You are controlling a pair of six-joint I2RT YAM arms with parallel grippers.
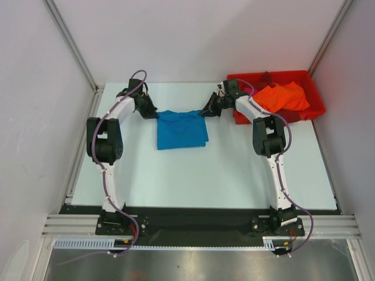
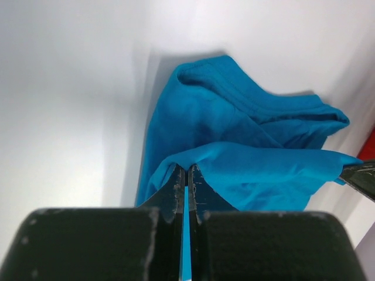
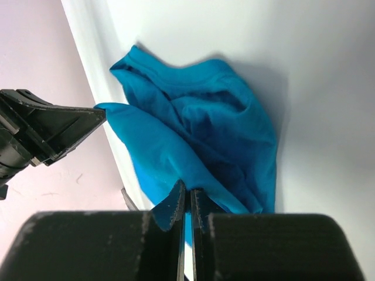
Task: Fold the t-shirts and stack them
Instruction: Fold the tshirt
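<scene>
We hold the soft teal-blue cloth t-shirt (image 1: 181, 132) by its two far corners, left jaws and right jaws each pinched tight on fabric, so the edge stretches level between them, likely for a fold. The rest lies fairly flat on the white bench (image 1: 205, 175). A bright orange shirt (image 1: 284, 96) waits in the rigid red plastic bin (image 1: 310, 113).

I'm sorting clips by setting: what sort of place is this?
Probably a robot lab test cell, not a home: white panel walls on aluminium framing, two arms bolted to a white table, a red bin holding an orange t-shirt.
</scene>
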